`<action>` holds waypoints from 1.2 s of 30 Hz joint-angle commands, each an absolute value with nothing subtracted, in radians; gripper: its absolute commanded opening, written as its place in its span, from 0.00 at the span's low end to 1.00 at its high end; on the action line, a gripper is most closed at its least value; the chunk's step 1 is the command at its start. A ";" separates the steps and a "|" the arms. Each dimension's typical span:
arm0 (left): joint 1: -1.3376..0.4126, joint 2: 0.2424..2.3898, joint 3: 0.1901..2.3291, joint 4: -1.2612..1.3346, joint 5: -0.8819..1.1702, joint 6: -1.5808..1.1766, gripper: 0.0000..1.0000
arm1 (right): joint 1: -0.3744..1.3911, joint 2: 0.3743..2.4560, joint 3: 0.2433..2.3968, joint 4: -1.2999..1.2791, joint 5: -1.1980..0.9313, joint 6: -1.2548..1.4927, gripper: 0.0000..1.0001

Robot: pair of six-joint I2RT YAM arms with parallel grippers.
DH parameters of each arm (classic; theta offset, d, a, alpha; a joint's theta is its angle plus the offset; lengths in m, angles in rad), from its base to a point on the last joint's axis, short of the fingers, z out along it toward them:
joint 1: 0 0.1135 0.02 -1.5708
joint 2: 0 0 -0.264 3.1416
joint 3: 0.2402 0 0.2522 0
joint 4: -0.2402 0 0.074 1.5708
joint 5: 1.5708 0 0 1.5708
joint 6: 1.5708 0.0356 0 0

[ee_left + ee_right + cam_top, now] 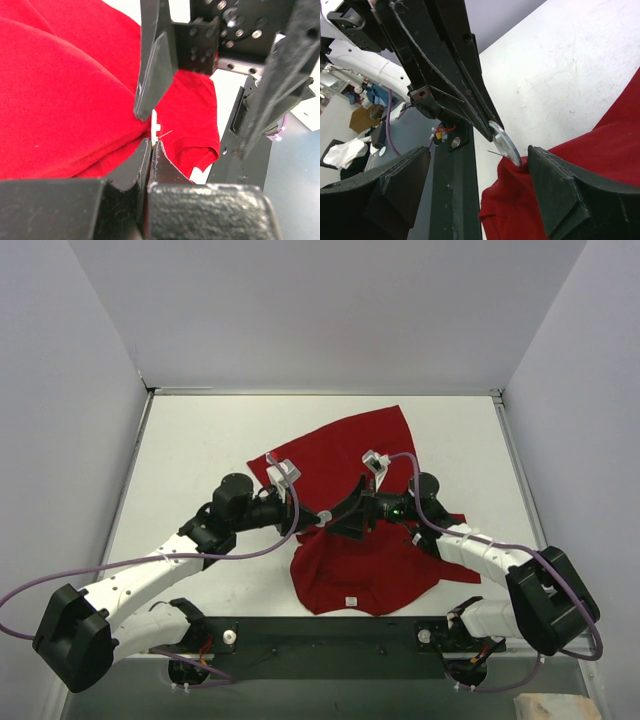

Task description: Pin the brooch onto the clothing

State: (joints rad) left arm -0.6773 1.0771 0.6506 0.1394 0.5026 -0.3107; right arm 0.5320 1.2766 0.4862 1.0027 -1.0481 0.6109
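Red fabric of the T-shirt (350, 570) lies crumpled across the middle of the white table (200, 450) in the overhead view, its small white label (351, 601) at the lower edge of the heap, and both arms meet over its left-centre portion. The left gripper (318, 520) is clamped tight on the brooch (504, 144), a small pale round disc. In the right wrist view the disc sits at the centre of the frame with its lower rim at the edge of the red cloth, though I cannot tell whether it touches. A thin pin (493, 152) juts out from it into open air, its tip bare, and in the left wrist view the same fine wire shows just right of centre against the shirt rather than through it. The right gripper (479, 151) has its jaws spread wide on either side of the disc, holding nothing; one finger (155, 65) hangs just above the brooch in the left wrist view. By my reading the task is about midway: the brooch has been picked up and brought to the garment, with its pin apparently swung out. Pushing the point through the fabric and closing the clasp remain to be done, and a fold of cloth is already lifted up to the brooch.
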 commanded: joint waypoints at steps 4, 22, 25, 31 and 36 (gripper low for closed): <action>-0.664 1.057 0.655 0.241 0.557 -0.331 0.00 | 0.540 1.307 0.509 1.149 -1.129 0.614 0.73; -0.647 1.058 0.661 0.249 0.561 -0.344 0.00 | 0.540 1.319 0.534 1.078 -1.155 0.578 0.43; -0.647 1.063 0.663 0.247 0.564 -0.345 0.00 | 0.541 1.327 0.538 1.083 -1.154 0.583 0.41; -0.647 1.075 0.669 0.248 0.572 -0.351 0.00 | 0.546 1.342 0.548 1.086 -1.144 0.592 0.39; -0.647 1.077 0.675 0.249 0.577 -0.351 0.00 | 0.549 1.351 0.555 1.066 -1.138 0.586 0.28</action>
State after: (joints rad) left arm -0.6552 1.0771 0.6472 0.1848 0.5598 -0.3515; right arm 0.5320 1.3457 0.5045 1.0016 -1.0855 0.6136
